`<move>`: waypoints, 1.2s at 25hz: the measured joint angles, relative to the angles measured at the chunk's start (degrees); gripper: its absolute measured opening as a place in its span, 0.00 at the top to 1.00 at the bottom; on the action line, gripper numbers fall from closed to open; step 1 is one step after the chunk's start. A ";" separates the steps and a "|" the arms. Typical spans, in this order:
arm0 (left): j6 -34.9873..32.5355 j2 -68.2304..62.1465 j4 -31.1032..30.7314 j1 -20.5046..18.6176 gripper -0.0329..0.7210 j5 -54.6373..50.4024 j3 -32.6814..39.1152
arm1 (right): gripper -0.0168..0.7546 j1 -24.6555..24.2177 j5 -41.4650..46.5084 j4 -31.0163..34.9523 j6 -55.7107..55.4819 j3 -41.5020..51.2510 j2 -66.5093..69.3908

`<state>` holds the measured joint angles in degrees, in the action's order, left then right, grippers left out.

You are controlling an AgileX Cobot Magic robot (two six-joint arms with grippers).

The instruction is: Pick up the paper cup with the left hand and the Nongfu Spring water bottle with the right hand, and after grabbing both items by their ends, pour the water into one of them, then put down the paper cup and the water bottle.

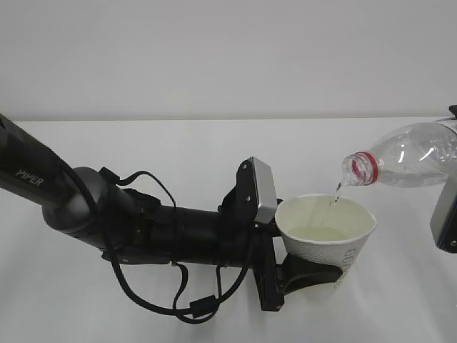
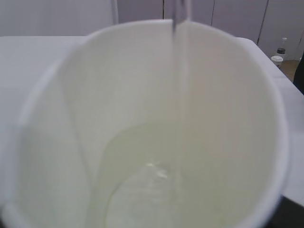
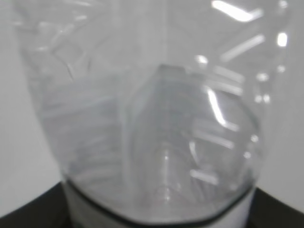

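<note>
The left hand (image 1: 303, 268) grips the paper cup (image 1: 330, 239), the right hand (image 1: 446, 214) grips the Nongfu Spring water bottle (image 1: 407, 157) at the cup's 2 o'clock, the water (image 1: 314, 233) is pouring in, and putting both down is left.

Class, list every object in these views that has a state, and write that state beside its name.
paper cup: upright, held off the table, partly filled.
water: streaming from the bottle's mouth into the cup.
Nongfu Spring water bottle: uncapped, tipped mouth-down over the cup.
left hand: closed on the cup.
right hand: gripping the bottle.
</note>
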<state>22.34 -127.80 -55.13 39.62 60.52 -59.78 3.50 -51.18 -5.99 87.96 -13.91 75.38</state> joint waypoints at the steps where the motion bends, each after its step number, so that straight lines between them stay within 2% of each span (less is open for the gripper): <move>1: 0.00 0.00 0.00 0.00 0.30 0.00 0.00 | 0.42 0.00 0.00 0.00 0.00 0.00 0.00; 30: 0.00 0.00 0.00 0.00 0.30 -0.08 0.00 | 0.42 0.00 -0.10 0.00 0.07 0.00 0.00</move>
<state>22.34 -127.80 -55.13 39.62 60.43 -59.78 3.50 -51.27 -5.99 88.03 -13.91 75.38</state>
